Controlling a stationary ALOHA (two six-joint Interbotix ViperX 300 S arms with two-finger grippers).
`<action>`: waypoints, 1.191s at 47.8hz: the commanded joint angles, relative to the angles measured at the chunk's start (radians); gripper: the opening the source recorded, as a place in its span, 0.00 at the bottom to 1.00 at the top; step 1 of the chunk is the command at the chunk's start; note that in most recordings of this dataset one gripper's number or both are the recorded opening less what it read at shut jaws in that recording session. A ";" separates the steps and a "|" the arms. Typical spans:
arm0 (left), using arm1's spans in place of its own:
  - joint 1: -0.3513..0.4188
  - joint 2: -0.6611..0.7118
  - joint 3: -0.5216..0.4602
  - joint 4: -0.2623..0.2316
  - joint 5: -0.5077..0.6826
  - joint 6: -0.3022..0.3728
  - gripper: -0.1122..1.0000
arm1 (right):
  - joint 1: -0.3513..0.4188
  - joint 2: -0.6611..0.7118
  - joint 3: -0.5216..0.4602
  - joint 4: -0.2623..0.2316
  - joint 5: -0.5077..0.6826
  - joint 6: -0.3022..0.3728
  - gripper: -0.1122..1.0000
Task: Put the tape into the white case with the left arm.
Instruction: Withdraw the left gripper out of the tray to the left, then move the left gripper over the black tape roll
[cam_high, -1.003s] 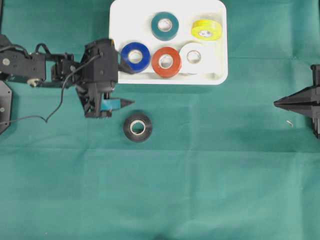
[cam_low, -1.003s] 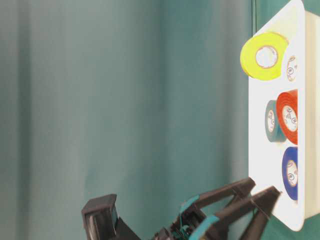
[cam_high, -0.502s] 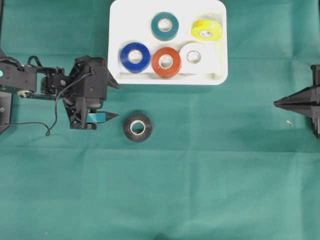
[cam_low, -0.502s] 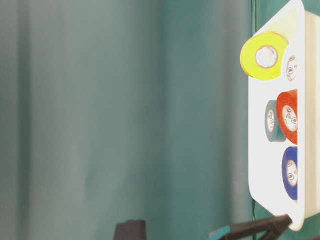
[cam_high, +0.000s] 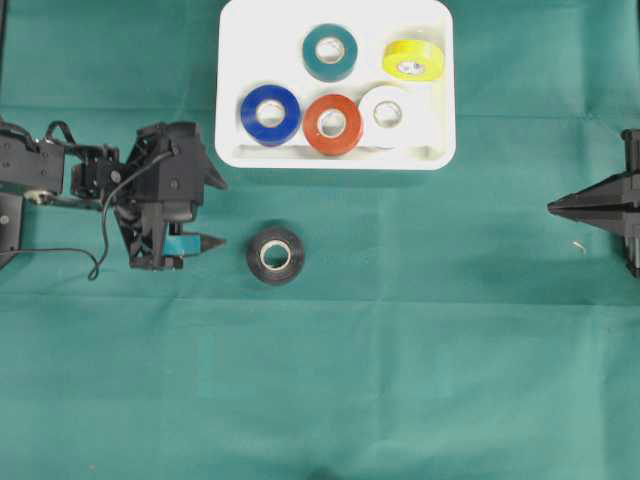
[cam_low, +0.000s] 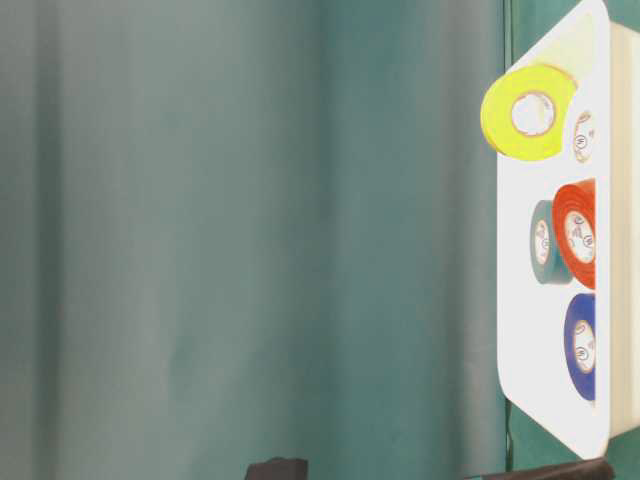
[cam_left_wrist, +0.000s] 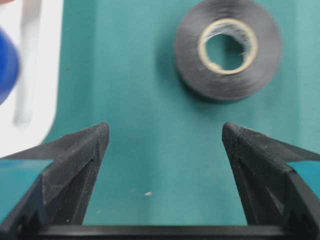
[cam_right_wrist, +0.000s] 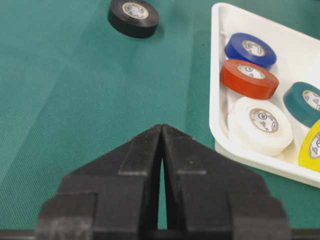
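A black tape (cam_high: 275, 254) roll lies flat on the green cloth, below the white case (cam_high: 240, 30). The case holds blue (cam_high: 270, 114), red (cam_high: 332, 123), white (cam_high: 388, 113), teal (cam_high: 330, 52) and yellow (cam_high: 412, 59) rolls. My left gripper (cam_high: 222, 213) is to the left of the black tape, open and empty, fingers pointing right. In the left wrist view the gripper (cam_left_wrist: 165, 130) has bare cloth between its fingers, with the tape (cam_left_wrist: 227, 50) ahead and slightly right, apart from both. My right gripper (cam_high: 552, 207) is shut at the far right edge.
The case's corner (cam_left_wrist: 35, 75) and the blue roll (cam_left_wrist: 5, 65) show at the left of the left wrist view. A loose black cable (cam_high: 95, 262) trails from the left arm. The right wrist view shows the case rim (cam_right_wrist: 215, 100) ahead and to the right.
My left gripper has drawn back leftward and nearer from the case's left edge by the blue roll, staying open. It now points at the black tape. The right arm has not moved.
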 joint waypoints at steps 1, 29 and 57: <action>-0.017 0.008 -0.035 -0.002 -0.009 -0.003 0.93 | 0.000 0.008 0.015 -0.012 -0.008 0.000 0.02; -0.021 0.153 -0.184 -0.002 0.012 -0.413 0.93 | -0.002 0.009 0.015 -0.012 -0.009 0.000 0.02; -0.051 0.153 -0.189 0.003 0.028 -0.445 0.93 | -0.002 0.009 0.015 -0.012 -0.009 0.000 0.02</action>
